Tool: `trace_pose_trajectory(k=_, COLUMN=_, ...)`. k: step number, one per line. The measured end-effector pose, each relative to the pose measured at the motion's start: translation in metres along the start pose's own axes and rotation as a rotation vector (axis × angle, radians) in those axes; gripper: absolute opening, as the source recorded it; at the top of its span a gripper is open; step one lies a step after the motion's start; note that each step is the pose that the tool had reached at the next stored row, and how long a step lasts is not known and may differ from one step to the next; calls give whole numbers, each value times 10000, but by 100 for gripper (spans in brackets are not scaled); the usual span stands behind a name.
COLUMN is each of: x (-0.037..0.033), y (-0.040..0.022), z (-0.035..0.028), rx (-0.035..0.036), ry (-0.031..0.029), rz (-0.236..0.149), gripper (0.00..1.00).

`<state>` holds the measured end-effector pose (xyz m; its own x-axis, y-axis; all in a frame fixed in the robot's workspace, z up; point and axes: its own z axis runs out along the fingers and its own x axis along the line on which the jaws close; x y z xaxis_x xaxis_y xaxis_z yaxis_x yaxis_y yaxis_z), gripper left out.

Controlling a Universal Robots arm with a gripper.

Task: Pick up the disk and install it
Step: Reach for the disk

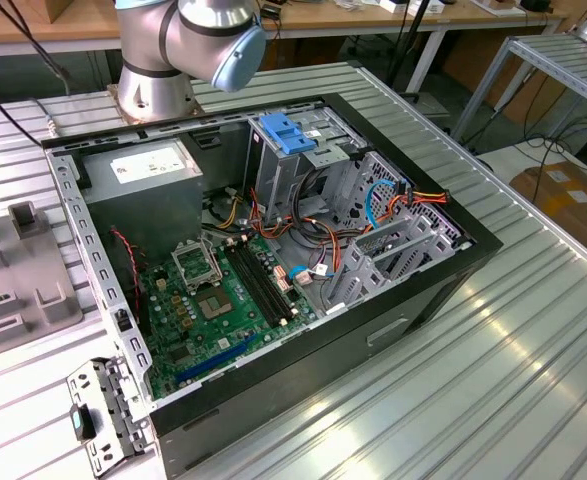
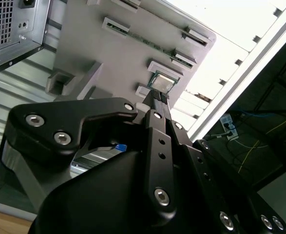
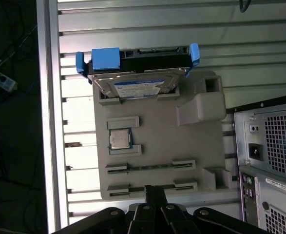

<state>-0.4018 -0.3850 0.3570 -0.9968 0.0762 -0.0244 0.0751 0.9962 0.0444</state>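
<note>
My claw (image 3: 150, 190) is pinched closed on nothing, with the disk (image 3: 138, 80) propped at the grey fixture's (image 3: 157, 126) far end beyond its tips; I judge it rigid, dense and shock-sensitive, best gripped across its blue-railed edges.

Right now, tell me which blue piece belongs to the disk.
The blue carrier around the disk on the grey tray, outside the case. The other blue piece, a bracket, tops the cage inside it.
</note>
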Motion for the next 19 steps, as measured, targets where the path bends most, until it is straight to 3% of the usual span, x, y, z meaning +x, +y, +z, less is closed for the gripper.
trace_pose_trajectory(k=12, x=83, y=12, z=40, rx=0, ry=0, rz=0, gripper=11)
trace_pose_trajectory(k=15, x=89, y=49, z=60, rx=0, ry=0, rz=0, gripper=11)
trace_pose_trajectory(k=17, x=105, y=249, z=119, rx=0, ry=0, rz=0, gripper=11)
trace_pose_trajectory(k=19, x=109, y=294, z=124, rx=0, ry=-1, rz=-1, gripper=11)
